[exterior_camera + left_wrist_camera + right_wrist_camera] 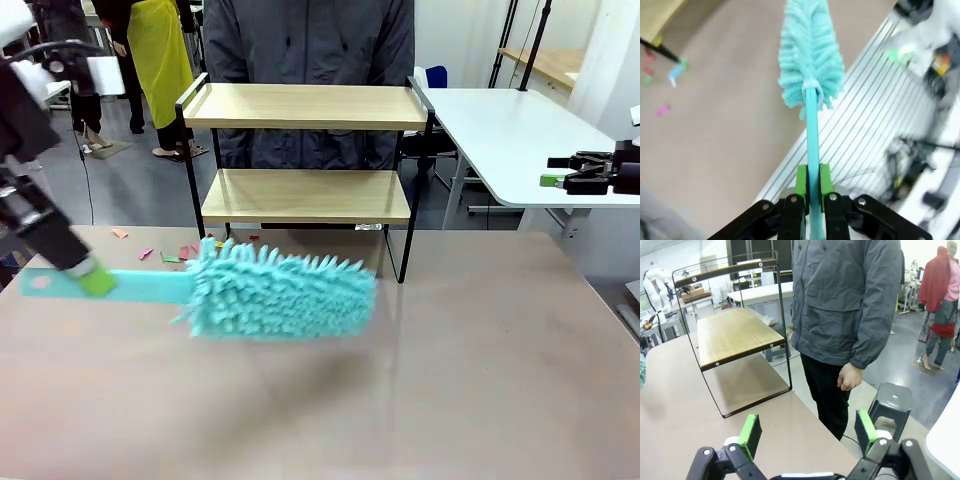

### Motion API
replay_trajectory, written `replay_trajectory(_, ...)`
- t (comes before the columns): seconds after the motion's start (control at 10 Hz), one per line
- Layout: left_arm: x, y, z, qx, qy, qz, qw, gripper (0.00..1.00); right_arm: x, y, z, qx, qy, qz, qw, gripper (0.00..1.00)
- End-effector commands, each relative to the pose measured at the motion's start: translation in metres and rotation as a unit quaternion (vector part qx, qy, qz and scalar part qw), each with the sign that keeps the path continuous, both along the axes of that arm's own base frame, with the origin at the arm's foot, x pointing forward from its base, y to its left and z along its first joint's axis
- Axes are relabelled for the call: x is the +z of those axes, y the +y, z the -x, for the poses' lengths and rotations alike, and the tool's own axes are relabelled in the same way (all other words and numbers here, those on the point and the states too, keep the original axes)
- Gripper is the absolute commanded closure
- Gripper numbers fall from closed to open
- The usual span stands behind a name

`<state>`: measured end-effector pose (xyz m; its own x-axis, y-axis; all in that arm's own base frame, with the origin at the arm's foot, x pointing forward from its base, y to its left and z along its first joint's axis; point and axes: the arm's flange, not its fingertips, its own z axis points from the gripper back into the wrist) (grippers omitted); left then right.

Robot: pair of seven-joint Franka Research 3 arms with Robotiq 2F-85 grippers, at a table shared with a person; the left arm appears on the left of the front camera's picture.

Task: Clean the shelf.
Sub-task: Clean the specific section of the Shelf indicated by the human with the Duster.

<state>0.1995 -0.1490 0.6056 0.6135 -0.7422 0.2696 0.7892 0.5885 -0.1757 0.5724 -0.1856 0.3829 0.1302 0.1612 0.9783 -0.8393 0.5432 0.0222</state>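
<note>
At the table's left side, the left gripper (95, 278) was seen clamped on the flat handle of a teal duster (280, 292). Green pads were pressed to both handle faces in the left wrist view. The fluffy head was pointed toward 3 o'clock over the table (470, 380), motion-blurred. The shelf (305, 150) was found at about 1 o'clock from that gripper, upright at the table's far edge and well apart from the jaws. The duster head lay just in front of its lower board; contact could not be told. The right gripper (550, 171) was seen spread wide, nothing between its pads. The shelf was at its 9 o'clock in the front view and 10 o'clock in the right wrist view, well apart. A person (845, 295) was seen behind the shelf. Coloured paper scraps (165, 255) were noted by its left leg.
</note>
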Motion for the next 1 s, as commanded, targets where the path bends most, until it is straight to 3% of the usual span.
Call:
replay_trajectory(0.0, 0.009, 0.014, -0.01, -0.046, -0.017, -0.076, 0.996, 0.87, 0.007, 0.005, 0.001, -0.009, 0.008, 0.004, 1.0, 0.0)
replay_trajectory(0.2, -0.002, 0.029, -0.026, -0.04, 0.007, -0.123, 0.992, 0.87, 0.007, 0.005, 0.001, -0.009, 0.008, 0.004, 1.0, 0.0)
replay_trajectory(0.4, -0.01, 0.027, -0.041, -0.041, -0.015, -0.108, 0.993, 0.87, 0.007, 0.005, 0.001, -0.009, 0.008, 0.004, 1.0, 0.0)
replay_trajectory(0.5, -0.01, 0.029, -0.024, -0.035, 0.011, -0.117, 0.992, 0.87, 0.007, 0.005, 0.001, -0.009, 0.008, 0.004, 1.0, 0.0)
replay_trajectory(0.9, -0.01, 0.029, -0.024, -0.035, 0.011, -0.117, 0.992, 0.87, 0.007, 0.005, 0.001, -0.009, 0.008, 0.004, 1.0, 0.0)
